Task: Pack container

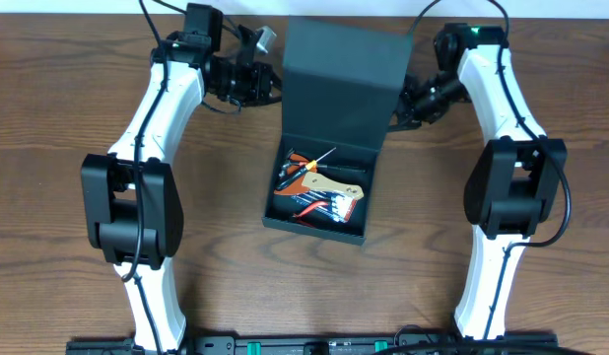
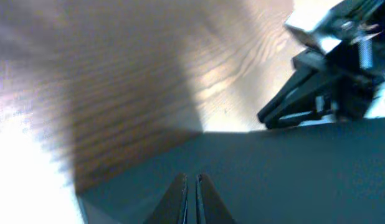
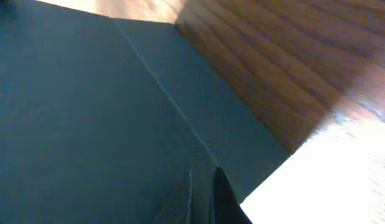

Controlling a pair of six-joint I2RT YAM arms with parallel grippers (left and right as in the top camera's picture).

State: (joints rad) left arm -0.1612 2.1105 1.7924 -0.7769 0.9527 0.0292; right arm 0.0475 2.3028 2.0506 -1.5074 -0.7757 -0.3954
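Teal container (image 1: 316, 229) open on table (image 1: 68, 118), lid (image 1: 339, 84) upright. Inside: black-and-yellow-handled screwdriver (image 1: 309, 161), red-handled pliers (image 1: 309, 205), tan card (image 1: 334, 187). Left pincer (image 2: 192, 179) presses lid's back on the left, right pincer (image 3: 204, 171) on the right.

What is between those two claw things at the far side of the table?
The open lid of the container stands up between the left gripper and the right gripper. The overhead view shows it.
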